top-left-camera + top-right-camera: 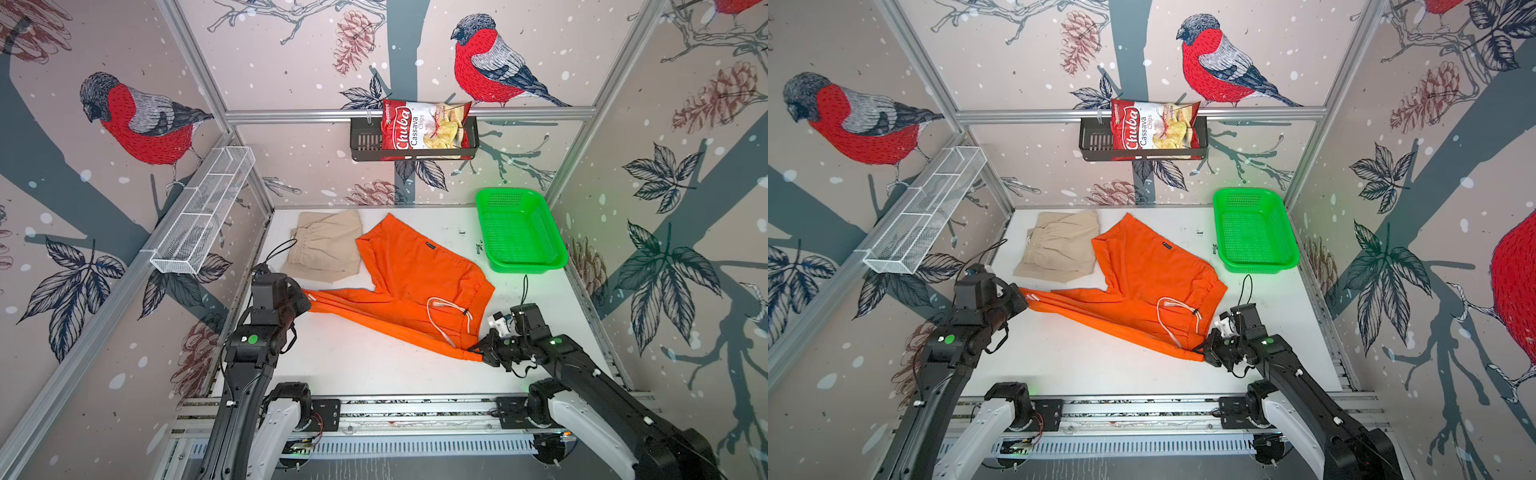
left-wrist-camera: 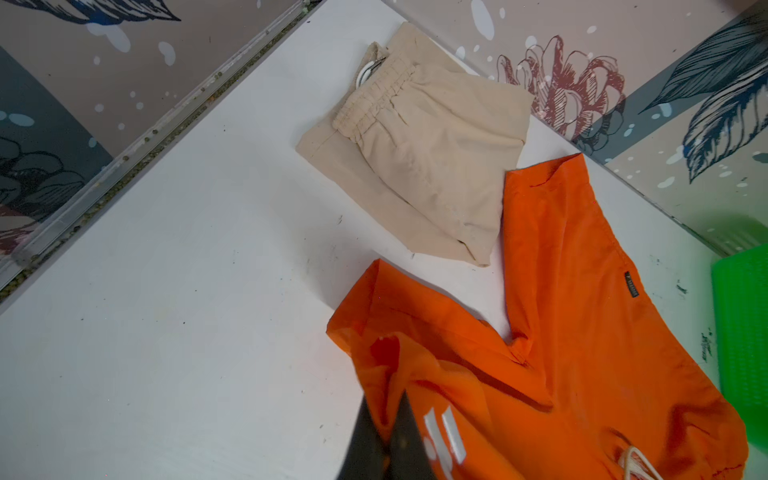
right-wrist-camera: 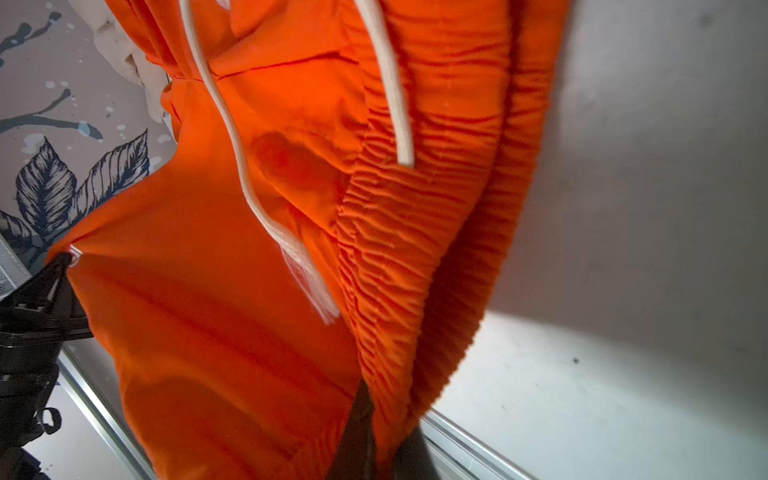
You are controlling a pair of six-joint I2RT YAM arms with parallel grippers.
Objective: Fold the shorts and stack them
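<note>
left gripper and right gripper clamp orange shorts; bag (chuba cassava chips) behind.

The near surface lies bare. The orange shorts stretch across the middle; beige shorts fill the far left corner, the green basket the far right, apparently touching the side wall.

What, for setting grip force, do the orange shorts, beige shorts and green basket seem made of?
The orange shorts: thin, smooth woven cloth, likely synthetic; faint sheen, crisp creases, light glows through it in the right wrist view. The beige shorts: matte, softer weave, perhaps cotton; no shine. The green basket: glossy moulded plastic with perforated grid walls.
</note>
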